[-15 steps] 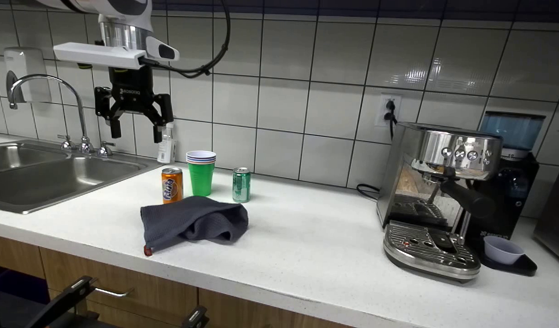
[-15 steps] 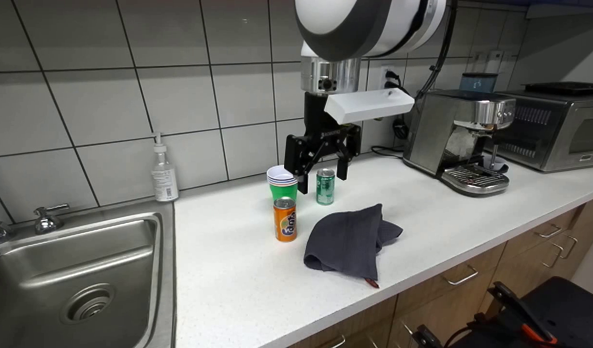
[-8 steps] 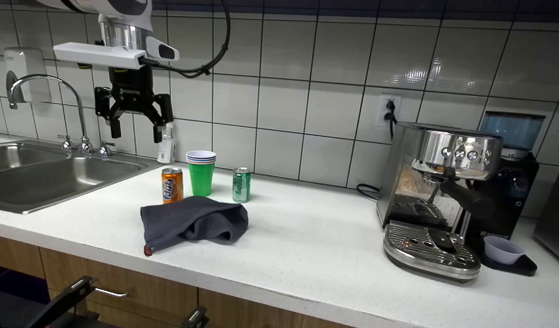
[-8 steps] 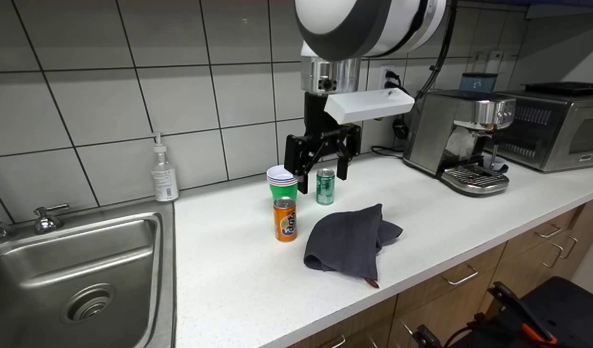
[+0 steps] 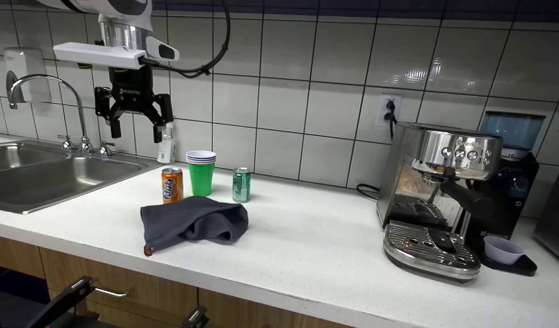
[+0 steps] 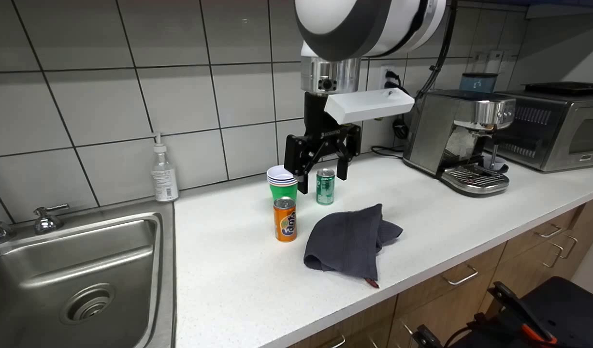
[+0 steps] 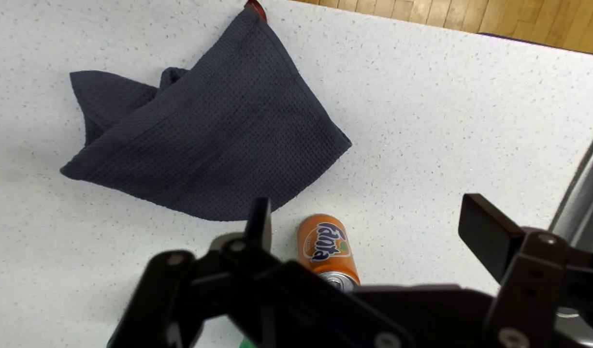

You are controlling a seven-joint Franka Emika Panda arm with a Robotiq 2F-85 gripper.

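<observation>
My gripper (image 5: 137,134) hangs above the counter in both exterior views, fingers spread wide with nothing between them. In the wrist view an orange Fanta can (image 7: 325,244) appears below, nearer the left fingertip; part of its top is hidden by the gripper. Beside the can lies a crumpled dark grey cloth (image 7: 214,130), a small red thing (image 7: 257,9) showing at one corner. Behind the orange can stands a stack of cups (image 5: 201,175), the outer one green. A green can (image 6: 325,186) stands upright to the right of the cups.
A steel sink (image 6: 166,270) with a curved faucet (image 5: 81,114) adjoins the counter at the left. Against the tiled wall stands a soap bottle (image 6: 165,181). To the right are an espresso machine (image 5: 443,150), a pale bowl (image 5: 502,250) and a microwave-like appliance (image 6: 542,130).
</observation>
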